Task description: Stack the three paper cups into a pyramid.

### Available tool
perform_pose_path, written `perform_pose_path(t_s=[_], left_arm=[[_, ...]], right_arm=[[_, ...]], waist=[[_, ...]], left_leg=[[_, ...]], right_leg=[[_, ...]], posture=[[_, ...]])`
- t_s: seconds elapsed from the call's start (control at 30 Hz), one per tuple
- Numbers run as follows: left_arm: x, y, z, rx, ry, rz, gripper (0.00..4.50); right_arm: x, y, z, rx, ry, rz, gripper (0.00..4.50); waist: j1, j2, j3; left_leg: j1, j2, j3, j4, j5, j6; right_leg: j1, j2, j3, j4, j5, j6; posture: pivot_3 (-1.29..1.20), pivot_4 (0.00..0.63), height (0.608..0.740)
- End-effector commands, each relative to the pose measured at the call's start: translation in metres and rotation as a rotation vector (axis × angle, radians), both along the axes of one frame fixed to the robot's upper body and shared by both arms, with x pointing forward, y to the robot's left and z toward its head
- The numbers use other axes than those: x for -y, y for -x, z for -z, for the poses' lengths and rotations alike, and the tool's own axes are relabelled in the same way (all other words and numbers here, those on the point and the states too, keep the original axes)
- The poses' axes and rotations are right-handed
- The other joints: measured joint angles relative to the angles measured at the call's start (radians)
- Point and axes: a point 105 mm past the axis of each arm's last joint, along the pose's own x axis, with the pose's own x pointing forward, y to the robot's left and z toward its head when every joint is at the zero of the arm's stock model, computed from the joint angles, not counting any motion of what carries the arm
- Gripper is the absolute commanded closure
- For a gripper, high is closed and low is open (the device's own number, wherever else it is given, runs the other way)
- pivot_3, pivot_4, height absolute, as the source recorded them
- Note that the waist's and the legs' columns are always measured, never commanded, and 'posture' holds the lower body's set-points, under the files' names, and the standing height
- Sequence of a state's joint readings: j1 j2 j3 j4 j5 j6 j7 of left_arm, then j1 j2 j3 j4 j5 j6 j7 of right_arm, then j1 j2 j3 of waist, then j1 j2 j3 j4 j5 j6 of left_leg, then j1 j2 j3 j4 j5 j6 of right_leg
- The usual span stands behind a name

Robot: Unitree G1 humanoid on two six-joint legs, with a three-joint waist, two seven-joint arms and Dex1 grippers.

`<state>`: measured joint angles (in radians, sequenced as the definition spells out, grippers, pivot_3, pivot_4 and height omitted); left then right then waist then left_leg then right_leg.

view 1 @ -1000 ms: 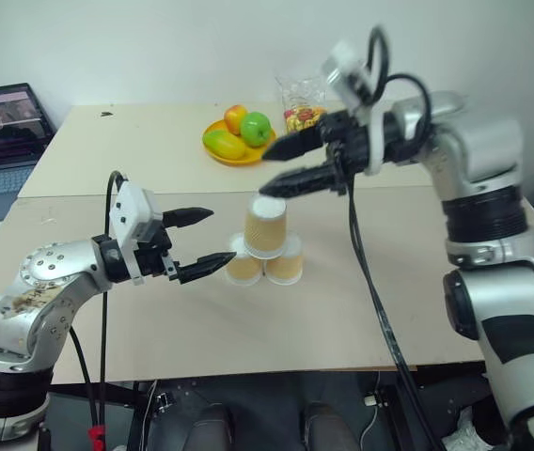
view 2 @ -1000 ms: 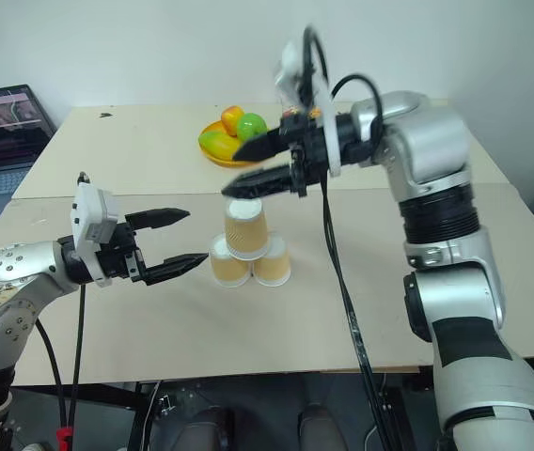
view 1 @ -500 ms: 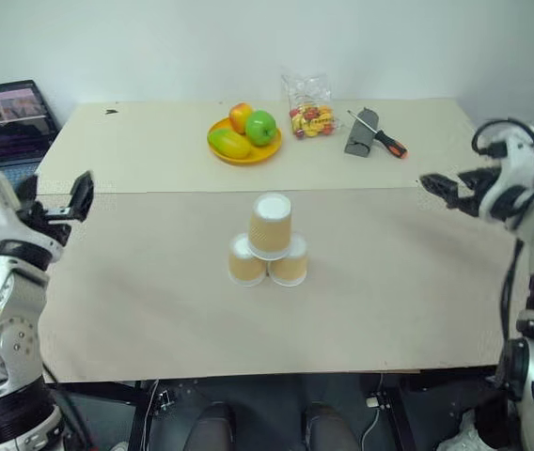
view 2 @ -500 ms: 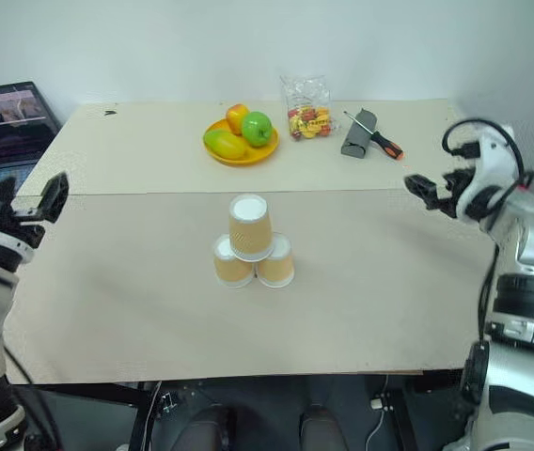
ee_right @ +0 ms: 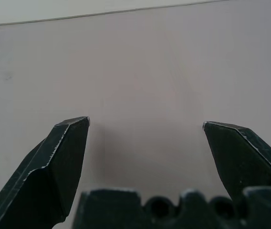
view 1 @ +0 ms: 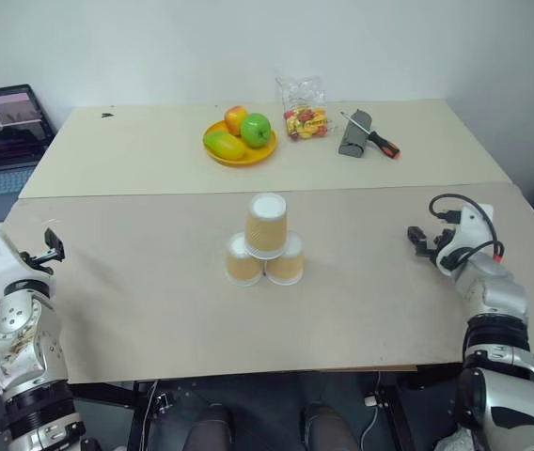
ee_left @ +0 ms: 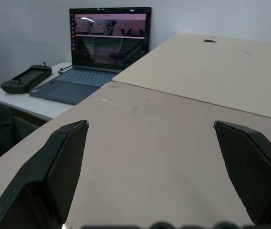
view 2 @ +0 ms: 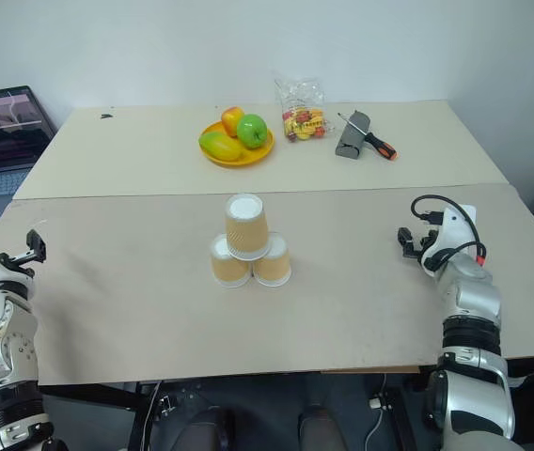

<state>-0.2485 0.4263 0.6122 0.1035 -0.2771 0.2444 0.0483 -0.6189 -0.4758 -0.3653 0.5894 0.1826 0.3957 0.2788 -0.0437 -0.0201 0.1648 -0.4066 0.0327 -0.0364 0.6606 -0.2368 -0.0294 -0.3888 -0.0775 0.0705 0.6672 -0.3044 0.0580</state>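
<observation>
The left gripper's fingers are spread wide and empty at the table's left edge, near a laptop. At table centre stand the cups, two side by side, the third atop them. The right gripper's fingers are spread and empty over bare table, well apart from the cups.

Head stereo overhead; wrist cameras table-level, seemingly.

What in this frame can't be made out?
- Rear sides of the three paper cups: face away from the head views.
- Bag of sweets: contents too small to identify.
- Laptop screen: too small to read.
- Left gripper: finger bases cut off by the wrist view's edge.
</observation>
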Motion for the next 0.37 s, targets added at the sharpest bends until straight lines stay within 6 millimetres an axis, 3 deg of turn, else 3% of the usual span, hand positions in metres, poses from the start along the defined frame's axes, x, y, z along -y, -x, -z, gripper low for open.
perform_pose_path(t_s=[0.03, 0.37], left_arm=[[-0.006, 0.002, -0.011, 0.042, -0.053, -0.047, 0.0], [0.011, -0.004, -0.017, 0.132, -0.045, 0.019, 0.0]], right_arm=[[-0.01, -0.003, -0.008, 0.051, 0.0, -0.02, 0.02], [-0.034, -0.004, -0.01, 0.054, 0.017, -0.072, 0.02]], waist=[[-0.001, 0.0, 0.0], [0.0, 0.0, 0.0]], left_leg=[[0.0, 0.0, 0.0, 0.0, 0.0, 0.0], [0.0, 0.0, 0.0, 0.0, 0.0, 0.0]], right_leg=[[0.0, 0.0, 0.0, 0.0, 0.0, 0.0], [0.0, 0.0, 0.0, 0.001, 0.0, 0.0]], posture=[[0.0, 0.15, 0.74], [0.0, 0.15, 0.74]])
